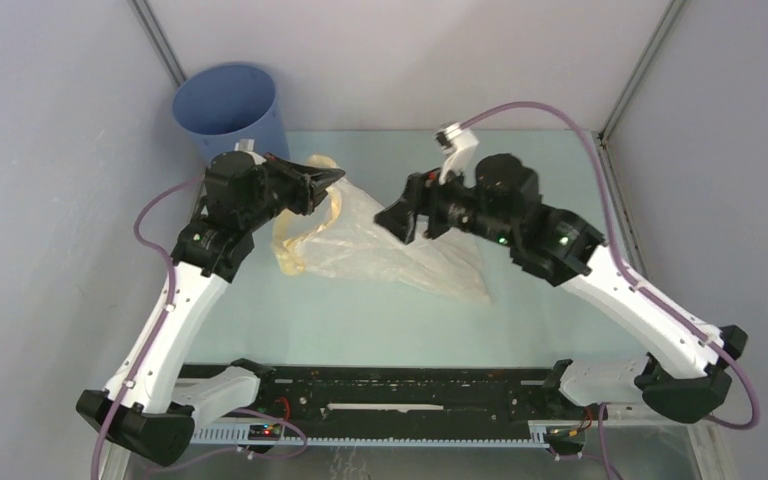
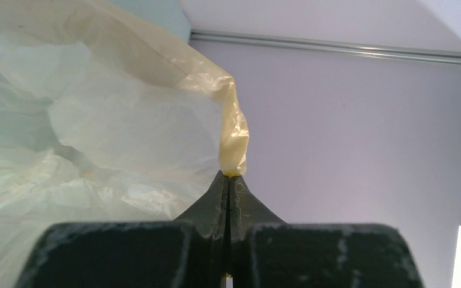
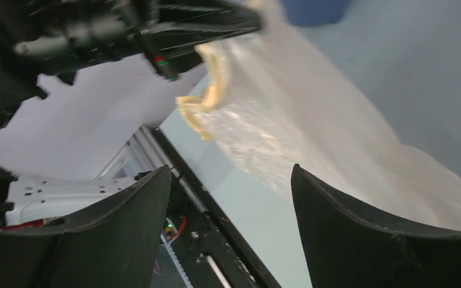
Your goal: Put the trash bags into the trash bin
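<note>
The trash bag, thin translucent white plastic with a pale yellow rim, lies spread across the middle of the table. My left gripper is shut on its yellow rim and holds that edge lifted; the left wrist view shows the yellow band pinched at the fingertips. My right gripper is open and empty just above the bag's middle; in the right wrist view the bag lies beyond its spread fingers. The blue trash bin stands upright at the back left corner, behind the left gripper.
Grey enclosure walls close in the back and both sides, with metal posts at the corners. A black rail with wiring runs along the table's near edge between the arm bases.
</note>
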Tool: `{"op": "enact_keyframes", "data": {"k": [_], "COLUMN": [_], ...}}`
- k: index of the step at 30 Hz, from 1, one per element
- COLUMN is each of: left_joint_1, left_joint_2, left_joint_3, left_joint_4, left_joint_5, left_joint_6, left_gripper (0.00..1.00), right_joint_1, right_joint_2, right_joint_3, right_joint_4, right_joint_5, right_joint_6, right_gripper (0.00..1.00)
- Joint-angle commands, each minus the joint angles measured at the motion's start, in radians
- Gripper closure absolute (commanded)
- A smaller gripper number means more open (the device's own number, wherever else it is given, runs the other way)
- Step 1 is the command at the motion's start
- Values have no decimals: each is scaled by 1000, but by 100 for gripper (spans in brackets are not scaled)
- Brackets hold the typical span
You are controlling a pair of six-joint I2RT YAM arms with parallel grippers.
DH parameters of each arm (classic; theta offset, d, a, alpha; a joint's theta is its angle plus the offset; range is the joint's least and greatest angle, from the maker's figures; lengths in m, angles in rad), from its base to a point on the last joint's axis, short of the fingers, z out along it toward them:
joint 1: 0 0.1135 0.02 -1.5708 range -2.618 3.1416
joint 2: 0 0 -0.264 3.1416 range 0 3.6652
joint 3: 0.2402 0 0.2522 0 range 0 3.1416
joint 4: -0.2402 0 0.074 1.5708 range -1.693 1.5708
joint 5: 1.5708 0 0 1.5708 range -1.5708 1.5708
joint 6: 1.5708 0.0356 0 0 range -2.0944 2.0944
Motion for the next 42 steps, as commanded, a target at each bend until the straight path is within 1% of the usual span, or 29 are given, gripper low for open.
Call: {"op": "enact_keyframes", "data": {"k": [1, 4, 9, 12, 14, 16, 19, 23, 24, 25, 26, 28, 29, 30, 31, 32, 33, 34, 36, 37, 39, 42], "left_joint_1": [-29, -37, -43, -60, -69, -77, -84, -90, -90, -91, -91, -88, -81, -69, -51, -25, 2, 31, 61, 64, 66, 65], "left_joint_2": [-4, -28, -40, -50, -50, -48, -50, -53, -55, -55, -55, -54, -53, -48, -42, -38, -37, -35, -40, -41, -44, -49], "left_joint_3": [-15, -36, -64, -86, -96, -97, -104, -103, -104, -104, -106, -105, -100, -85, -59, -26, 8, 44, 119, 158, 208, 195], "left_joint_4": [119, 139, 168, 183, 202, 205, 210, 221, 222, 221, 225, 239, 253, 248, 206, 158, 119, 77, -15, -58, -134, -211], "left_joint_5": [38, 19, 31, 18, 12, 5, 0, -12, -14, -14, -12, -2, 13, 35, 57, 75, 89, 96, 87, 73, 51, 48], "left_joint_6": [-167, -202, -256, -275, -286, -288, -300, -297, -297, -297, -293, -264, -231, -181, -123, -59, 17, 87, 238, 314, 442, 548], "left_gripper": [100, 100, 100, 100, 100, 100, 100, 100, 100, 100, 100, 100, 94, 66, 48, 32, 18, 9, 1, 0, 0, 0], "right_joint_1": [121, 139, 145, 155, 164, 159, 158, 163, 162, 163, 163, 161, 157, 145, 125, 101, 67, 28, -65, -129, -216, -334], "right_joint_2": [73, 114, 176, 194, 217, 230, 244, 274, 281, 287, 291, 280, 263, 244, 222, 199, 178, 162, 146, 143, 140, 112], "right_joint_3": [-41, -36, 3, 11, 39, 45, 41, 90, 96, 106, 114, 114, 104, 82, 65, 47, 26, 13, 4, 2, -3, -20], "right_joint_4": [244, 293, 273, 303, 270, 266, 294, 248, 247, 243, 238, 234, 238, 240, 242, 240, 241, 235, 190, 169, 146, 151], "right_joint_5": [53, 35, 102, 134, 206, 229, 249, 335, 335, 330, 316, 280, 260, 192, 114, 11, -87, -184, -363, -453, -610, -770], "right_joint_6": [31, 53, 100, 101, 102, 122, 140, 146, 139, 130, 115, 80, 61, 41, 17, -2, -13, -7, 35, 59, 95, 127], "right_gripper": [20, 25, 27, 21, 20, 20, 25, 29, 35, 44, 57, 85, 95, 100, 100, 100, 100, 100, 100, 100, 100, 100]}}
